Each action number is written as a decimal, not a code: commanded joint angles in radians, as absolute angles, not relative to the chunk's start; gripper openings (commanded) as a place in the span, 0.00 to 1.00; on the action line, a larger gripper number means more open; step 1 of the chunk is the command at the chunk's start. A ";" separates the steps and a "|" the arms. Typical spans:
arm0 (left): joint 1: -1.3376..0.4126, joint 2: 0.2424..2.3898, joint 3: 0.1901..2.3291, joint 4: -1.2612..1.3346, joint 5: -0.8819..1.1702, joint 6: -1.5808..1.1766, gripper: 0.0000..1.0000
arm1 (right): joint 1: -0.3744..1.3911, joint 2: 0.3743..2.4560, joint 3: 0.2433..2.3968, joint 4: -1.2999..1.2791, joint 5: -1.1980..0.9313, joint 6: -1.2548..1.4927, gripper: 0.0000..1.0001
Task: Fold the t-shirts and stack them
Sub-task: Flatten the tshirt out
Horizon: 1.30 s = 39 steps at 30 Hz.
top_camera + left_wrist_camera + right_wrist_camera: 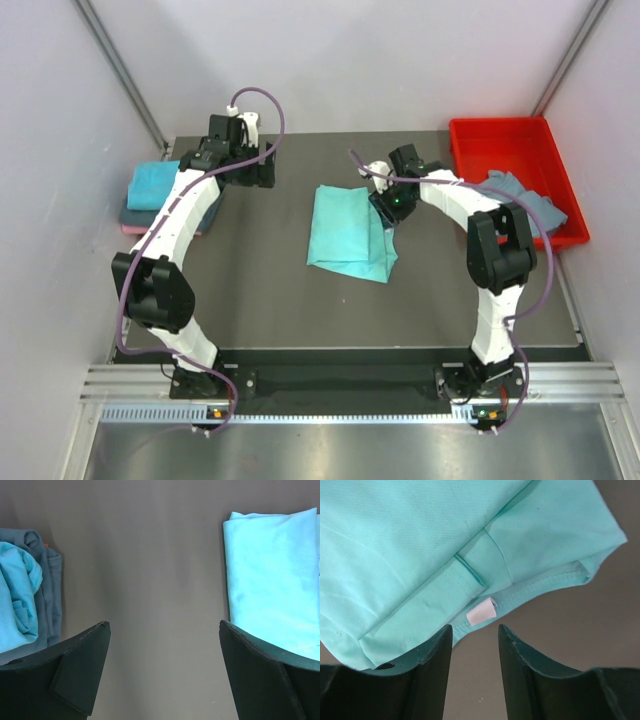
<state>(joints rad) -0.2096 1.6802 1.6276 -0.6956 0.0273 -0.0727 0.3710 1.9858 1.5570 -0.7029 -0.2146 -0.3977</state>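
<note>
A teal t-shirt (pixel 348 232) lies folded in the middle of the table. My right gripper (pixel 385 215) hovers at its upper right corner. In the right wrist view the jaws (pixel 475 635) stand apart over bare table, just short of the shirt's hem (pixel 470 555) and its white label (pixel 481 611), holding nothing. My left gripper (pixel 262 168) is at the back left, wide open (pixel 164 625) over bare table. A turquoise t-shirt (pixel 155 183) tops a stack with a slate one (pixel 50 595) and a pink one (pixel 130 228) beneath. Another slate grey-blue t-shirt (pixel 525 195) lies in the red tray.
The red tray (pixel 500 135) stands at the back right corner. White walls close in the table on three sides. Both arm bases sit at the near edge. A purple cable loops over each arm.
</note>
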 commanded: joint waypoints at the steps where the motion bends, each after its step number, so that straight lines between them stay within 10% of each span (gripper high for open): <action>1: -0.210 1.626 1.623 -0.653 0.018 -0.063 0.94 | 0.371 2.022 1.634 -0.695 -0.259 -0.359 0.43; 25: -0.210 1.678 1.664 -0.650 0.012 -0.060 0.94 | 0.328 2.218 1.821 -0.739 -0.276 -0.290 0.39; 39: -0.212 1.729 1.721 -0.647 0.018 -0.061 0.94 | 0.325 2.250 1.841 -0.770 -0.273 -0.305 0.13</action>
<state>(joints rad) -0.2096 1.7283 1.6745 -0.6899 0.0174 -0.0677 0.3313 2.2280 1.7962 -0.7437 -0.2596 -0.2989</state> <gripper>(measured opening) 0.942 0.164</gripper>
